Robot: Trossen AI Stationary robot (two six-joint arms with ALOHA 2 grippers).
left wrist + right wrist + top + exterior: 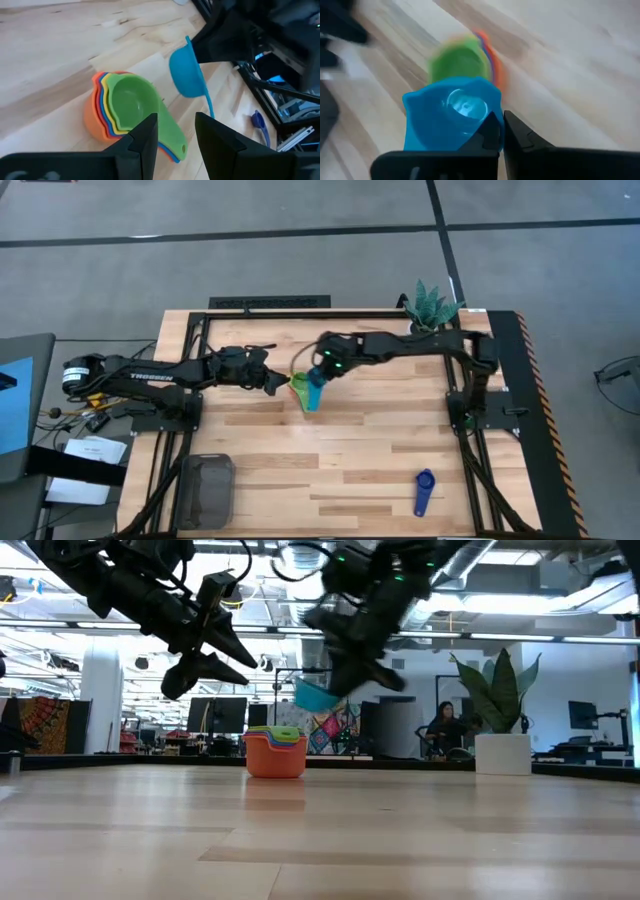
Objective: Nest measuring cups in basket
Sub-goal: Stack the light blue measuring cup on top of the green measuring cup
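A nested stack of measuring cups [298, 385], orange outermost and green innermost, rests by its base on the table's middle [275, 752] [127, 105] [465, 62]. My right gripper [320, 370] [350, 670] [501, 132] is shut on the teal cup [314, 392] [318, 695] [187, 72], held in the air just right of and above the stack. My left gripper [272, 377] [215, 650] [175, 135] hovers open just left of the stack, touching nothing. The dark blue cup [424, 492] [260, 125] lies near the table's right near corner. The basket [207, 488] stands at the left near corner. My right gripper pinches the teal cup's bowl at its rim [487, 117], on the side away from the handle. The fingers slant down from the table's right. The cup is lifted clear and tilted, with its thin handle [209, 102] pointing toward the table's near side.
A white plant pot with a green plant [432, 305] [503, 750] stands at the far right corner. Bare wood lies between the stack and the basket. Dark frame rails run along the table's left, right and far edges. A person sits in the room beyond the table [440, 730].
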